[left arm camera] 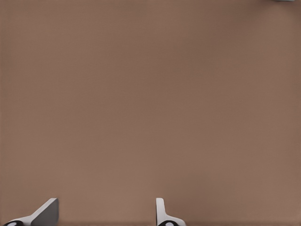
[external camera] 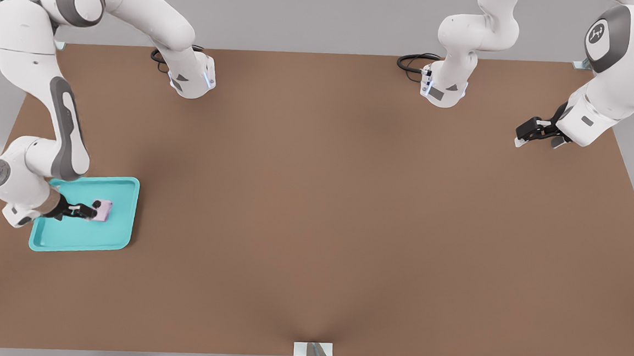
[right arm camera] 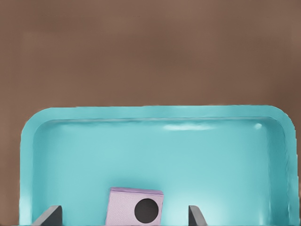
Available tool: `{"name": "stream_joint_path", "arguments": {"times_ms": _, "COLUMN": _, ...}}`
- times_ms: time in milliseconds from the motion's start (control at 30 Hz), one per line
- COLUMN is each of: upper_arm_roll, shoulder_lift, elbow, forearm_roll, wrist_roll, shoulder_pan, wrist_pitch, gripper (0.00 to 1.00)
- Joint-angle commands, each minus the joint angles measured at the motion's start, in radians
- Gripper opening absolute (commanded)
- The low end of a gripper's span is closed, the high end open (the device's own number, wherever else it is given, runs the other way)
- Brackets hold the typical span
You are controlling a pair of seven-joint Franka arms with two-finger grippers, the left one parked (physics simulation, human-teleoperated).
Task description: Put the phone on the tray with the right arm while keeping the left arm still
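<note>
The turquoise tray (external camera: 112,234) lies near the table's edge at the front view's left. The pale pink phone (external camera: 104,210) rests inside it, one round black lens showing in the right wrist view. The right arm reaches down over the tray, and its gripper (external camera: 94,209) is at the phone. In the right wrist view the gripper (right arm camera: 124,219) is open. Each of its fingers (right arm camera: 51,215) stands apart from a side of the phone (right arm camera: 121,207), with tray floor (right arm camera: 141,150) showing in both gaps.
The brown table (external camera: 326,211) stretches wide to the front view's right of the tray. Two arm bases with black cables (external camera: 415,60) sit along the far edge. A small metal bracket (external camera: 314,351) marks the near edge.
</note>
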Motion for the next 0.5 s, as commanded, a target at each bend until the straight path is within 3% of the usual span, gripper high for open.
{"name": "stream_joint_path", "arguments": {"times_ms": 0, "upper_arm_roll": 0.124, "shoulder_lift": -0.013, "elbow": 0.202, "forearm_roll": -0.005, "wrist_roll": -0.197, "shoulder_pan": 0.013, "wrist_pitch": -0.38, "gripper": 1.0}}
{"name": "stream_joint_path", "arguments": {"times_ms": 67, "upper_arm_roll": 0.234, "shoulder_lift": -0.095, "elbow": 0.275, "forearm_roll": -0.016, "wrist_roll": -0.032, "shoulder_pan": 0.067, "wrist_pitch": -0.472, "gripper": 1.0}}
{"name": "stream_joint_path", "arguments": {"times_ms": 100, "upper_arm_roll": 0.06, "shoulder_lift": -0.176, "elbow": 0.311, "forearm_roll": -0.002, "wrist_roll": 0.067, "shoulder_pan": 0.284, "wrist_pitch": -0.573, "gripper": 1.0}}
{"name": "stream_joint_path", "arguments": {"times_ms": 167, "upper_arm_roll": -0.563, "shoulder_lift": -0.342, "elbow": 0.338, "forearm_roll": 0.228, "wrist_roll": 0.082, "shoulder_pan": 0.812, "wrist_pitch": -0.71, "gripper": 1.0}}
{"name": "stream_joint_path", "arguments": {"times_ms": 200, "upper_arm_roll": -0.652, "shoulder_lift": -0.395, "elbow": 0.307, "forearm_roll": 0.254, "wrist_roll": 0.084, "shoulder_pan": 0.891, "wrist_pitch": -0.745, "gripper": 1.0}}
{"name": "stream_joint_path", "arguments": {"times_ms": 267, "upper_arm_roll": -0.622, "shoulder_lift": -0.455, "elbow": 0.255, "forearm_roll": 0.257, "wrist_roll": 0.123, "shoulder_pan": 0.877, "wrist_pitch": -0.751, "gripper": 1.0}}
{"name": "stream_joint_path", "arguments": {"times_ms": 300, "upper_arm_roll": -0.562, "shoulder_lift": -0.438, "elbow": 0.255, "forearm_roll": 0.259, "wrist_roll": 0.148, "shoulder_pan": 0.828, "wrist_pitch": -0.743, "gripper": 1.0}}
{"name": "stream_joint_path", "arguments": {"times_ms": 467, "upper_arm_roll": -0.568, "shoulder_lift": -0.515, "elbow": 0.18, "forearm_roll": 0.3, "wrist_roll": 0.237, "shoulder_pan": 0.822, "wrist_pitch": -0.723, "gripper": 1.0}}
